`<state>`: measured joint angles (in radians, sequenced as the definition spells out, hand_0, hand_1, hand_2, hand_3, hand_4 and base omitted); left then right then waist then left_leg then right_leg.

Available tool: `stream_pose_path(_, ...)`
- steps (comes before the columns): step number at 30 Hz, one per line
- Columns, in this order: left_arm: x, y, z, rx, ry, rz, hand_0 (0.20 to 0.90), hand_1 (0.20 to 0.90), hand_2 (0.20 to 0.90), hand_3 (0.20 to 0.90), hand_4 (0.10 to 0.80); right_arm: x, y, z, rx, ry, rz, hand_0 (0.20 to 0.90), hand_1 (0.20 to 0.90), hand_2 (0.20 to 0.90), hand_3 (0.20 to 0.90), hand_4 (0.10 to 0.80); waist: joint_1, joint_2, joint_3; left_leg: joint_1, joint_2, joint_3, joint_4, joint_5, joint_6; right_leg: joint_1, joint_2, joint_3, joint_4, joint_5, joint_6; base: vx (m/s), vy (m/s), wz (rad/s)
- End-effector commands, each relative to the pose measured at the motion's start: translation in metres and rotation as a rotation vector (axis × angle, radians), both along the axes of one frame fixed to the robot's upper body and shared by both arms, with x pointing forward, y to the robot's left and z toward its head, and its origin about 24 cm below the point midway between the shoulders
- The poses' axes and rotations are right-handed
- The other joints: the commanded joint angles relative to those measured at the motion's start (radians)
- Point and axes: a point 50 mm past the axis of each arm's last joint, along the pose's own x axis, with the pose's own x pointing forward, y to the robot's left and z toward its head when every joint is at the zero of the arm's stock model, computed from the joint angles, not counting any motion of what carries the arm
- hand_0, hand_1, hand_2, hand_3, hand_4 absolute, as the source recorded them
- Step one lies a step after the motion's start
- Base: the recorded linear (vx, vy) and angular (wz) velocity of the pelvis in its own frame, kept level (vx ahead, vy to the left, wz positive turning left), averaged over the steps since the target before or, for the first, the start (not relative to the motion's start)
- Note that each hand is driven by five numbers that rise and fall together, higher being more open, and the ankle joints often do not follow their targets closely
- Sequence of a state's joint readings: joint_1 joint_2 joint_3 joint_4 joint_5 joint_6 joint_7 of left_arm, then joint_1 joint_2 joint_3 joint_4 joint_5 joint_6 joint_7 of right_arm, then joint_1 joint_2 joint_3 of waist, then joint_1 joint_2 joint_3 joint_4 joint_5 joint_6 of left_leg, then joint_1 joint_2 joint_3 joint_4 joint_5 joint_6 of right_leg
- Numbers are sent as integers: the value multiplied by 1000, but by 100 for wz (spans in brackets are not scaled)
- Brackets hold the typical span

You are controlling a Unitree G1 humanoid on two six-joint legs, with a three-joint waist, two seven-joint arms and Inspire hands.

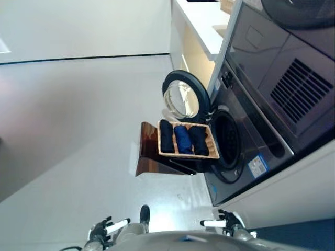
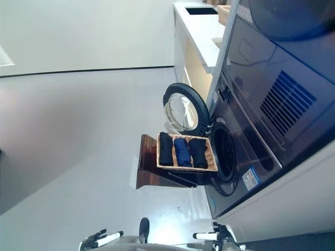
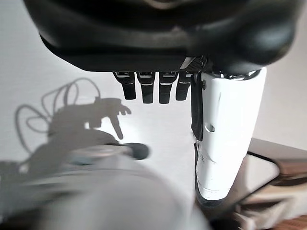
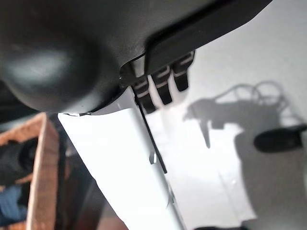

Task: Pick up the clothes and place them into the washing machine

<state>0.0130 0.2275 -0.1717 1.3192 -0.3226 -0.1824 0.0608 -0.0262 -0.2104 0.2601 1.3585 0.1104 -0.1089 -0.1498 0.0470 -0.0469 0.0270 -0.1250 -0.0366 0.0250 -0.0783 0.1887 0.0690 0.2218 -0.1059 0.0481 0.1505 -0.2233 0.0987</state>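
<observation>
Left eye view | both my hands, left hand (image 1: 107,228) and right hand (image 1: 225,222), relaxed, holding nothing | rolled clothes (image 1: 183,138) in basket (image 1: 160,142) on stool (image 1: 149,157) by washing machine (image 1: 246,141) | risk: reaching carelessly could tip basket

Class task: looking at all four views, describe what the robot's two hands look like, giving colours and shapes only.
Both hands are dark, almost black. The left hand has a rounded glossy bulk, a row of short black fingers with pale bands, and a long white thumb cover. The right hand looks the same, with its own smooth white thumb cover.

Wicker basket (image 1: 212,148) sits on wooden stool (image 1: 152,157).
</observation>
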Motion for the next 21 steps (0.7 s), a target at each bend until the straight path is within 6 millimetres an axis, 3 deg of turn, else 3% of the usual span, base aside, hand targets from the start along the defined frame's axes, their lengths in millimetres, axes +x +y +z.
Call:
stream_pose_path(1, 25, 4, 8, 14, -111, -9, 900, 900, 900, 900, 800, 36, -15, 14, -27, -151, -25, 900, 900, 900, 900, 800, 25, 25, -17, -66, 31, -20, 98, -88, -56, -117, 0, 35, 171, 305, 36, 360, 313, -2)
stream_pose_path(2, 31, 9, 12, 23, -134, -5, 900, 900, 900, 900, 800, 46, -14, 17, -24, -185, -12, 900, 900, 900, 900, 800, 12, 50, 9, -25, 29, -20, 118, -122, -27, -199, 5, 5, 359, 390, 41, 165, 179, -7)
stream_pose_path(3, 31, 9, 12, 24, -135, -5, 900, 900, 900, 900, 800, 46, -14, 17, -24, -185, -12, 900, 900, 900, 900, 800, 12, 48, 11, -25, 27, -19, 119, -123, -26, -201, 3, 6, 364, 386, 42, 348, 340, -9)
stream_pose_path(4, 35, 14, 14, 36, -140, -7, 900, 900, 900, 900, 800, 54, -15, 20, -27, -207, -8, 900, 900, 900, 900, 800, 1, 76, 36, 24, 27, -15, 130, -152, -9, -277, -5, -70, 467, 366, 36, 176, 160, 3)
stream_pose_path(5, 35, 14, 14, 35, -140, -7, 900, 900, 900, 900, 800, 54, -15, 20, -27, -208, -8, 900, 900, 900, 900, 800, 1, 77, 35, 21, 28, -15, 130, -151, -9, -279, -3, -71, 467, 367, 36, 434, 239, -3)
stream_pose_path(6, 27, 17, 12, 43, -109, -10, 900, 900, 900, 900, 800, 60, -18, 23, -40, -220, 7, 900, 900, 900, 900, 800, -6, 91, 37, 83, 26, -17, 118, -181, -8, -344, -37, -177, 411, 291, 12, 362, 70, -18)
stream_pose_path(8, 26, 16, 11, 41, -101, -16, 900, 900, 900, 900, 800, 62, -20, 24, -45, -222, 11, 900, 900, 900, 900, 800, -11, 93, 33, 105, 24, -21, 113, -191, -14, -347, -45, -211, 335, 271, 6, 352, -10, -35)
stream_pose_path(9, 22, 14, 9, 38, -81, -53, 900, 900, 900, 900, 800, 65, -23, 26, -55, -222, 25, 900, 900, 900, 900, 800, -13, 77, 26, 143, 9, -22, 103, -224, -27, -371, -64, -273, 136, 262, -1, 235, -83, -16)
stream_pose_path(11, 21, 12, 9, 32, -81, -56, 900, 900, 900, 900, 800, 64, -23, 25, -57, -217, 29, 900, 900, 900, 900, 800, -19, 70, 28, 173, 9, -29, 91, -236, -36, -356, -59, -289, 21, 291, 4, 349, -154, 15)
stream_pose_path(12, 26, 11, 10, 34, -101, -52, 900, 900, 900, 900, 800, 64, -22, 25, -62, -209, 44, 900, 900, 900, 900, 800, -27, 54, 20, 207, 11, -36, 69, -252, -48, -381, -62, -286, -98, 347, 20, 448, -223, 22)
stream_pose_path(14, 36, 7, 13, 30, -139, -67, 900, 900, 900, 900, 800, 60, -20, 23, -59, -193, 62, 900, 900, 900, 900, 800, -33, 32, 12, 224, 17, -54, 72, -269, -60, -342, -40, -213, -129, 345, 10, 304, -171, 32)
stream_pose_path(18, 40, -6, 12, -11, -168, -67, 900, 900, 900, 900, 800, 52, -16, 19, -48, -168, 65, 900, 900, 900, 900, 800, -23, 22, -14, 232, 41, -66, 72, -273, -78, -303, -20, -239, -124, 326, -2, 218, -174, 32)
stream_pose_path(20, 40, -14, 10, -40, -170, -80, 900, 900, 900, 900, 800, 49, -17, 18, -34, -175, 25, 900, 900, 900, 900, 800, -23, 15, -21, 190, 72, -74, 197, -260, -109, -262, 16, -238, -133, 282, -38, 169, -194, 14)
stream_pose_path(21, 40, -14, 10, -41, -170, -80, 900, 900, 900, 900, 800, 49, -17, 18, -34, -175, 25, 900, 900, 900, 900, 800, -25, 16, -21, 187, 73, -76, 203, -263, -110, -262, 17, -239, -133, 282, -39, 81, -223, 10)
